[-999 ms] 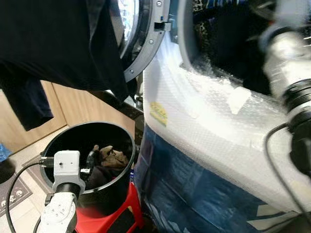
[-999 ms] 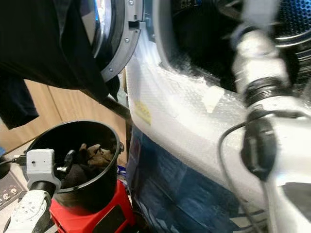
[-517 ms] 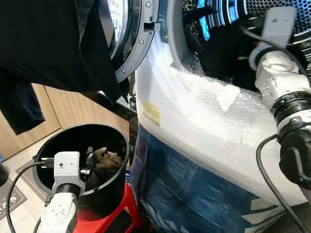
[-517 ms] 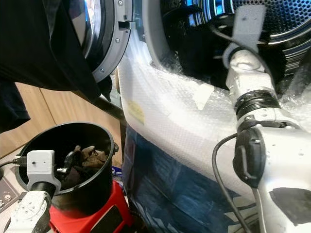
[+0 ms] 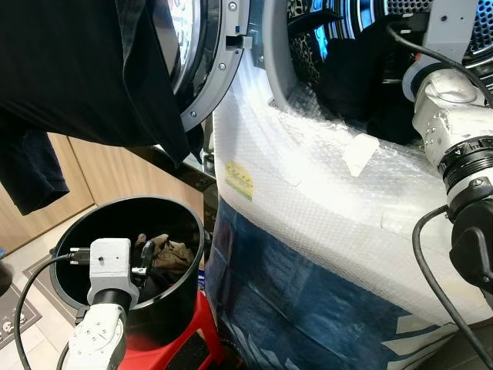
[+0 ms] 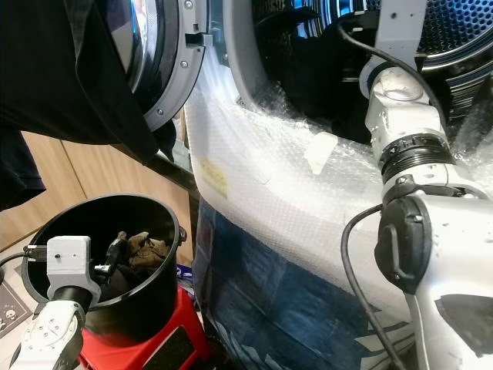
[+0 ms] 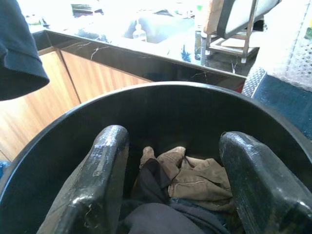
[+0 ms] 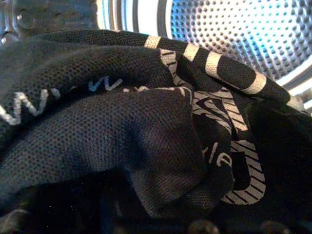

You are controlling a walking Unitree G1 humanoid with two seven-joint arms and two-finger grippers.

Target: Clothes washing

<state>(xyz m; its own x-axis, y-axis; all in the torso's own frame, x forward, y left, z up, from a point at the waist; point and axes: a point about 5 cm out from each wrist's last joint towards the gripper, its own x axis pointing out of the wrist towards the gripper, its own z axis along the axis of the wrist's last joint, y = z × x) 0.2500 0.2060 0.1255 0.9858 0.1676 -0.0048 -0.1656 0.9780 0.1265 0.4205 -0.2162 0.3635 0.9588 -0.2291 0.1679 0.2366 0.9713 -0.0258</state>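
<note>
A black bucket [image 5: 189,231] stands on a red stool [image 5: 181,347] beside the washing machine. Inside it lie a brown garment [image 7: 195,175] and a dark garment [image 7: 156,214]. My left gripper [image 7: 174,137] hangs open just above them inside the bucket, holding nothing. My right arm [image 5: 451,116] reaches into the drum [image 8: 234,34] of the washing machine. A black garment with pale print [image 8: 146,122] lies right in front of the right wrist camera, and it also shows bunched at the drum mouth [image 5: 358,69].
The round door [image 5: 212,69] stands open to the left, with a dark garment [image 5: 69,77] draped over it. Bubble wrap [image 5: 323,193] covers the machine's front. Wooden cabinets [image 5: 92,177] lie to the left behind the bucket, and a mat [image 5: 11,312] is on the floor.
The camera view has shifted and sharpened. My right arm has moved down and deeper into the drum. The left gripper stays over the bucket.
</note>
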